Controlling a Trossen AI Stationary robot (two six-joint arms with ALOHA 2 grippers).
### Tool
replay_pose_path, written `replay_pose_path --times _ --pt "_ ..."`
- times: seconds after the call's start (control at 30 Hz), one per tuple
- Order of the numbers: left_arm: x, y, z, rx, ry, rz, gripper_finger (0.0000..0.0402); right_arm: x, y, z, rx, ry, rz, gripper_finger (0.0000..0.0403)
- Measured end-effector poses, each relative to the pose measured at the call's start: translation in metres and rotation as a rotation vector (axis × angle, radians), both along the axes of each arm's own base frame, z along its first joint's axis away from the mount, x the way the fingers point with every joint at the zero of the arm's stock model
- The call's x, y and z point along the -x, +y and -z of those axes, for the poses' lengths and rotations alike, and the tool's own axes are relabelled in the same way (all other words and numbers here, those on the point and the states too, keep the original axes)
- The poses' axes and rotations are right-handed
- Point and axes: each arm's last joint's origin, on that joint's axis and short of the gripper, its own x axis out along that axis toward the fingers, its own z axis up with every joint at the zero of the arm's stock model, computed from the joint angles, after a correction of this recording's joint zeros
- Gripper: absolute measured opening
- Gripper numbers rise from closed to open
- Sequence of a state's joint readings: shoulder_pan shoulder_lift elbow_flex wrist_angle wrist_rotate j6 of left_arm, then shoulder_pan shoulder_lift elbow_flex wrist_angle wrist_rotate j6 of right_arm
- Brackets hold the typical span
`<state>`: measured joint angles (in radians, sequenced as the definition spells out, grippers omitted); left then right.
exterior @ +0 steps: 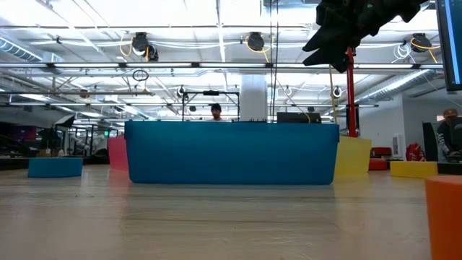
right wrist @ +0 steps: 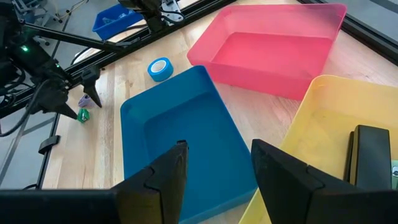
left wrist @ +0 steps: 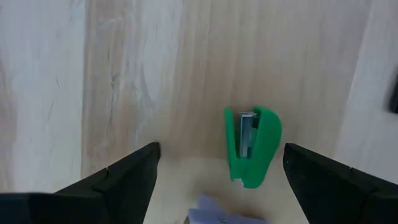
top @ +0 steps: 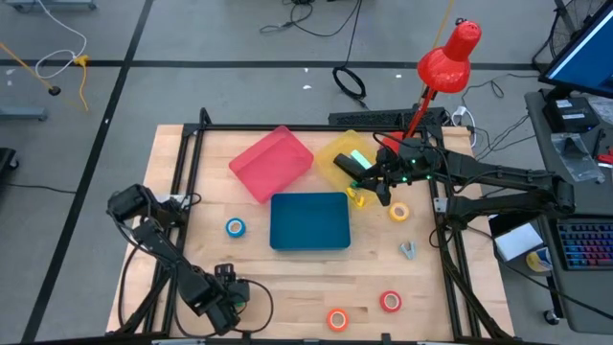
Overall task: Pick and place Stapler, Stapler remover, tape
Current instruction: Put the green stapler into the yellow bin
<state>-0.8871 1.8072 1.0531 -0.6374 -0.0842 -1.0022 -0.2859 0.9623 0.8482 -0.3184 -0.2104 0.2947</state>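
Two grippers, both mine. L gripper [left wrist: 217,180] hangs low over the table's near-left corner, jaws spread wide w/ a small green stapler remover [left wrist: 252,146] between them; it lies on the wood, beside a pale purple bit [left wrist: 227,214]. R gripper [right wrist: 214,174] hovers by the yellow tray [right wrist: 323,130], fingers parted, empty; a black stapler [right wrist: 373,155] lies in that tray. Tape rolls on the wood: blue [top: 236,227] left of the blue tray [top: 309,221], yellow [top: 399,212] right of it, orange [top: 337,319] & red [top: 390,302] near the front edge. Pink tray [top: 271,163] sits behind.
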Motion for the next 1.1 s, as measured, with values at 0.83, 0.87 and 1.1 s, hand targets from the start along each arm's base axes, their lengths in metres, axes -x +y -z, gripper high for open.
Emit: replay_pose_path --times 0.83,0.87,1.1 --pt "-0.018 0.015 0.000 0.005 -0.021 -0.064 0.0063 0.000 -0.002 0.000 0.014 -0.001 0.058 0.0169" --pt "-0.019 0.015 0.000 0.009 -0.024 -0.068 0.0054 0.000 -0.002 0.000 0.004 -0.001 0.064 0.0169" --pt "-0.031 0.026 -0.009 0.044 -0.043 -0.114 0.0050 -0.003 -0.002 -0.005 -0.044 -0.067 0.082 0.0169"
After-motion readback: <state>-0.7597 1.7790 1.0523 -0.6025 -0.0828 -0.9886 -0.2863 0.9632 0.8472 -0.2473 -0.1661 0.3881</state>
